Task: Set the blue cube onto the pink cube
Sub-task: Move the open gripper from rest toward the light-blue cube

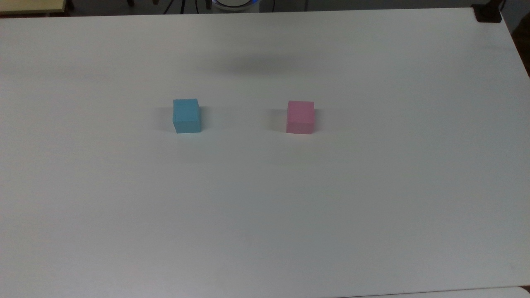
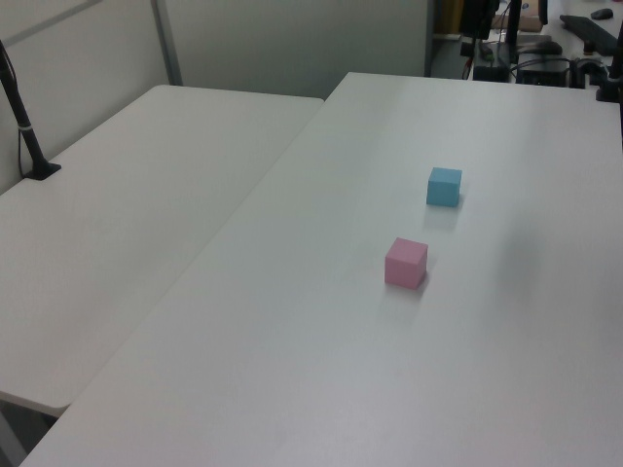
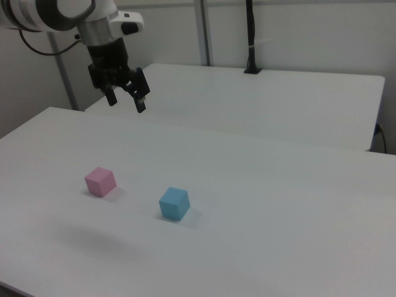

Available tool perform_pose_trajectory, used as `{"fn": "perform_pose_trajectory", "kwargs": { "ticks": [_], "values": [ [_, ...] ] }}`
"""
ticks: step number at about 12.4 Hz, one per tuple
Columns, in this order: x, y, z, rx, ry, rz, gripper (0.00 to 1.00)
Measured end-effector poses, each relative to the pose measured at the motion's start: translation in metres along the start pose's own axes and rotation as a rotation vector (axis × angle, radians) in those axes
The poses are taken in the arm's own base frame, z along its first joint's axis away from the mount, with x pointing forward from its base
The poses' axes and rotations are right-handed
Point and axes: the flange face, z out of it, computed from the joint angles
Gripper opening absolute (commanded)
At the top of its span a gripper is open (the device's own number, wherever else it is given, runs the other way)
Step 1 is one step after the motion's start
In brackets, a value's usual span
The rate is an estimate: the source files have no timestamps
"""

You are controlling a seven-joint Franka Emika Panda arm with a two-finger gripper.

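The blue cube (image 1: pixel 186 116), matte light blue with plain faces, sits flat on the white table (image 1: pixel 265 207). The pink cube (image 1: pixel 300 117), pastel and about the same size, sits flat to the top view's right of it, well apart, neither stacked.

The tabletop (image 1: pixel 265 207) is a smooth white surface with a faint satin sheen that takes soft shadows and no sharp reflections. The blue cube (image 1: pixel 186 116) looks matt and slightly soft, like foam or painted wood, its faces plain and even; faint seams show on its top face in the top view. The pink cube (image 1: pixel 300 117) has the same dull, chalky finish with no gloss. In the right view the pincer (image 3: pixel 125 102) is black, hard-looking and matt, like plastic or coated metal, while the arm housing (image 3: pixel 62 12) above it is glossy white plastic with dark bands.
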Motion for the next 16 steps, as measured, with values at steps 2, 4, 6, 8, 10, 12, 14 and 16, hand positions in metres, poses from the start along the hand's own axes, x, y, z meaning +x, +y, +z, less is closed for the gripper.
{"fn": "perform_pose_trajectory", "kwargs": {
  "ticks": [2, 4, 6, 8, 10, 12, 14, 16],
  "values": [
    [0.0, 0.0, 0.0, 0.0, 0.0, 0.0, 1.0],
    [0.0, 0.0, 0.0, 0.0, 0.0, 0.0, 1.0],
    [0.0, 0.0, 0.0, 0.0, 0.0, 0.0, 1.0],
    [0.0, 0.0, 0.0, 0.0, 0.0, 0.0, 1.0],
    [0.0, 0.0, 0.0, 0.0, -0.001, 0.0, 1.0],
    [0.0, 0.001, 0.003, -0.001, -0.006, -0.039, 1.0],
    [0.002, 0.006, 0.012, -0.009, -0.025, -0.147, 1.0],
    [0.002, 0.019, 0.035, -0.027, -0.076, -0.21, 1.0]
  ]
}}
